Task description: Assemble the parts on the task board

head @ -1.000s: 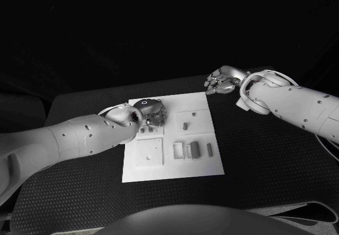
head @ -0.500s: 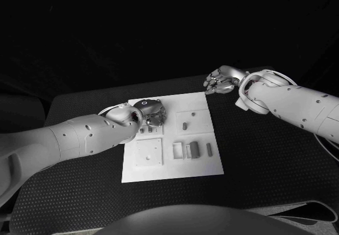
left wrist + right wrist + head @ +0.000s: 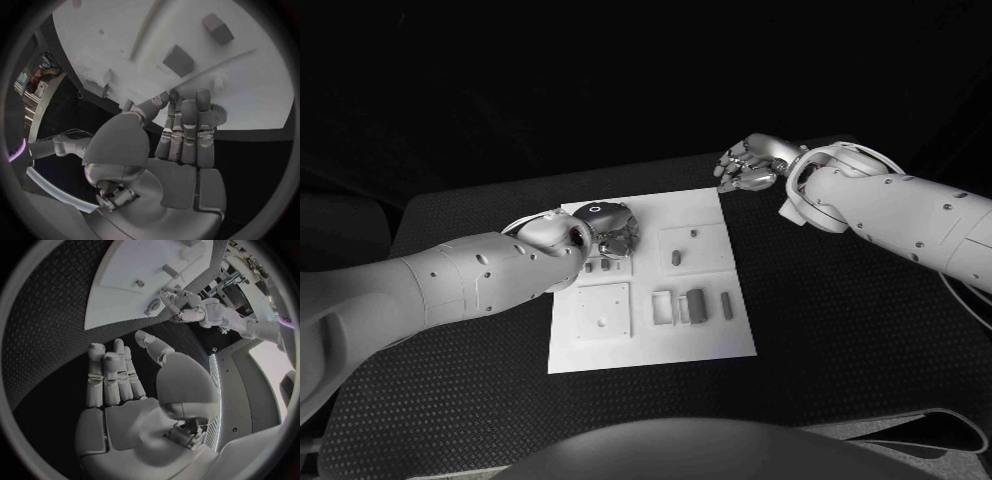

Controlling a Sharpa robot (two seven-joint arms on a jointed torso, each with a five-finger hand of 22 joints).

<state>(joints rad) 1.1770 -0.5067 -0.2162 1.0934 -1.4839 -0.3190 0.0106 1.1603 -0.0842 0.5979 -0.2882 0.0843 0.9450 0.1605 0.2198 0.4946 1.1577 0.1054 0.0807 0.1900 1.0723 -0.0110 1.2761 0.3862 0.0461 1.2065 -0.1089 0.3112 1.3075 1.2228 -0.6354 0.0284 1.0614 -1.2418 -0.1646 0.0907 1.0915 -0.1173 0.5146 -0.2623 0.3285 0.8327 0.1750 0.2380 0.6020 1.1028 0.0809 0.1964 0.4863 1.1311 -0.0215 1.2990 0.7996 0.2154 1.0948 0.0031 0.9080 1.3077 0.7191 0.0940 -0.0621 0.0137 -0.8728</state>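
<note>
Where head view hides them, left hand fingertips on task board.

We find no legible text, label, brand, number or sign in any view. The task board bears no readable marking on its white face, and the parts on it carry none. Nothing is printed on the table that we can make out.

White task board – grey parts lying on it.
</note>
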